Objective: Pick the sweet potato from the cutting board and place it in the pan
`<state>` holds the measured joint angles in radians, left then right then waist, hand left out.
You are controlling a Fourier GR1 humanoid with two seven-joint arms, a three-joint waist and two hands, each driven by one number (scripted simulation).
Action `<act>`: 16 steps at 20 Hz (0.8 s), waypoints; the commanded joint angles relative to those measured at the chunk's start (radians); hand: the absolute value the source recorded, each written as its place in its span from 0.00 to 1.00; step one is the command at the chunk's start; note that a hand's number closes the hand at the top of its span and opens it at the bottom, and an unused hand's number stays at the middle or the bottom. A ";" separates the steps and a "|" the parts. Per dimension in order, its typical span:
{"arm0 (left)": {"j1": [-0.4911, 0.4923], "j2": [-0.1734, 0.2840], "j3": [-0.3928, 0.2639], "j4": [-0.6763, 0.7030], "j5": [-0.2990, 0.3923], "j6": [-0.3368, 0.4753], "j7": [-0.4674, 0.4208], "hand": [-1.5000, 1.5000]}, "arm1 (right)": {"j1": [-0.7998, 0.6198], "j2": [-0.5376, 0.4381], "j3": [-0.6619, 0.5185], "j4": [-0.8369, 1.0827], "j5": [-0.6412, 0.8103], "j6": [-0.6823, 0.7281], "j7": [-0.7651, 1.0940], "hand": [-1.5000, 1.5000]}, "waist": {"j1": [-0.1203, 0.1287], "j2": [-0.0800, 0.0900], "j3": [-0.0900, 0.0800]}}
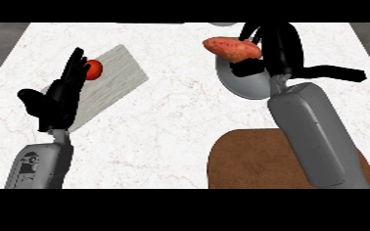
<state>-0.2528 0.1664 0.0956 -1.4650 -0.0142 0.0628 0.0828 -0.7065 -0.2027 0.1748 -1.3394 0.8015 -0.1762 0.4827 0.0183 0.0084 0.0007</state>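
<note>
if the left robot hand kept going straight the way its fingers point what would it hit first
Probably the red tomato-like item lying just past the left robot hand, though depth is unclear and the hand may pass above it.

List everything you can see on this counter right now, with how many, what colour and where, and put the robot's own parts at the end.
sweet potato: one, orange-pink, held in the right hand above the pan
pan: one, grey, right of centre, partly hidden by the right hand
red round item: one, red, on the grey board, partly behind the left hand
grey board: one, light grey, left of centre, lying at an angle
brown board: one, brown, lower right, under the right forearm
counter: one, white marbled
left hand: one, black, open, fingers up, at the left
right hand: one, black, curled round the sweet potato
</note>
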 commanded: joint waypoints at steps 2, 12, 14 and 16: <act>0.041 0.016 0.003 -0.033 0.004 -0.021 -0.020 0.50 | -0.057 -0.094 -0.104 0.305 0.017 -0.106 -0.207 1.00 | 0.019 0.003 0.000; -0.056 -0.015 -0.026 -0.029 -0.005 0.002 0.067 0.50 | -0.251 -0.133 -0.274 0.849 -0.040 -0.285 -0.504 1.00 | 0.047 0.017 0.002; 0.004 -0.030 -0.036 -0.004 -0.013 -0.010 -0.020 0.50 | -0.218 -0.043 -0.320 0.849 -0.123 -0.306 -0.543 1.00 | 0.050 0.018 0.003; -0.026 0.006 -0.005 0.000 0.013 -0.035 0.003 0.50 | -0.248 -0.112 -0.341 0.953 -0.127 -0.228 -0.572 0.00 | 0.055 0.022 0.003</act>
<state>-0.2745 0.1574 0.0799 -1.4608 -0.0121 0.0430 0.0791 -0.9330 -0.2967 -0.1053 -0.5129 0.7287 -0.4327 -0.0179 0.0624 0.0254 0.0025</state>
